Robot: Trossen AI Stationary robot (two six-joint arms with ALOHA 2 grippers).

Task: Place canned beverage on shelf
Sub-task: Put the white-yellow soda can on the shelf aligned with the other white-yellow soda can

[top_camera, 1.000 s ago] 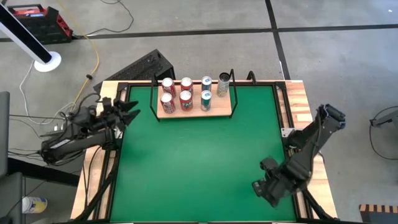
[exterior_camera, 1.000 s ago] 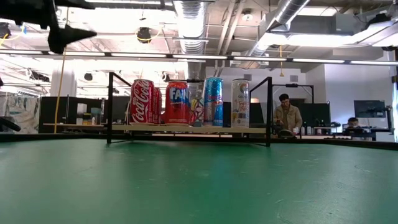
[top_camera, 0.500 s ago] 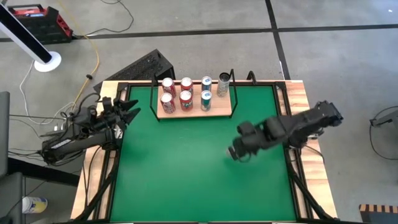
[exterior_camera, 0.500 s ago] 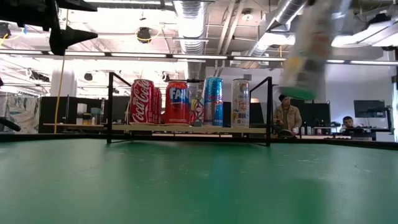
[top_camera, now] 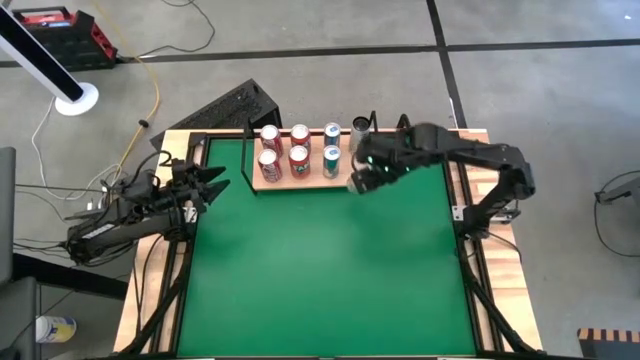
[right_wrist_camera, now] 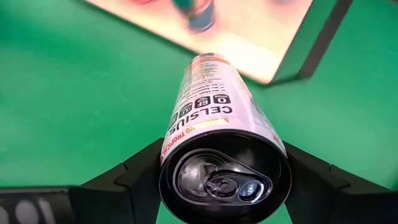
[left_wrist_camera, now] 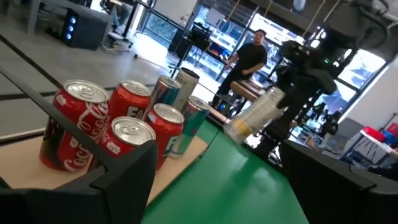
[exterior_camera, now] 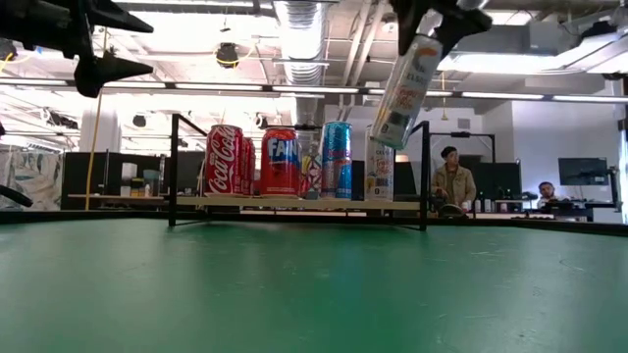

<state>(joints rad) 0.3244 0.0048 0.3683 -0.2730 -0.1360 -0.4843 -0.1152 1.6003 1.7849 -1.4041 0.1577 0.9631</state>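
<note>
The shelf (top_camera: 355, 180), a pale-wood board with black wire ends, stands at the table's far edge with several red, blue and white cans (top_camera: 298, 155) upright on it. It also shows in the low view (exterior_camera: 294, 202). My right gripper (top_camera: 370, 170) hangs above the shelf's right end, shut on a white canned beverage (exterior_camera: 405, 83). My left gripper (top_camera: 212, 180) waits open at the table's left edge, level, its fingers toward the shelf. My right gripper pinches the can's upper end (right_wrist_camera: 176, 138), just below its top rim, between its two fingers (right_wrist_camera: 134, 177). The fingers come from above, slanting down. The can hangs tilted below them, its bottom end (exterior_camera: 391, 132) lowest and clear of the table and shelf.
Bare green mat (top_camera: 320, 270) fills the table in front of the shelf. Striped wooden planks (top_camera: 482, 170) edge the table. A black case (top_camera: 235, 105) lies beyond the far-left corner. People (exterior_camera: 453, 181) sit in the room behind.
My right gripper has swung from the table's near right corner up and toward the far edge, to the shelf's right end, turning as it went. The white can has travelled with it, clear of the table.
</note>
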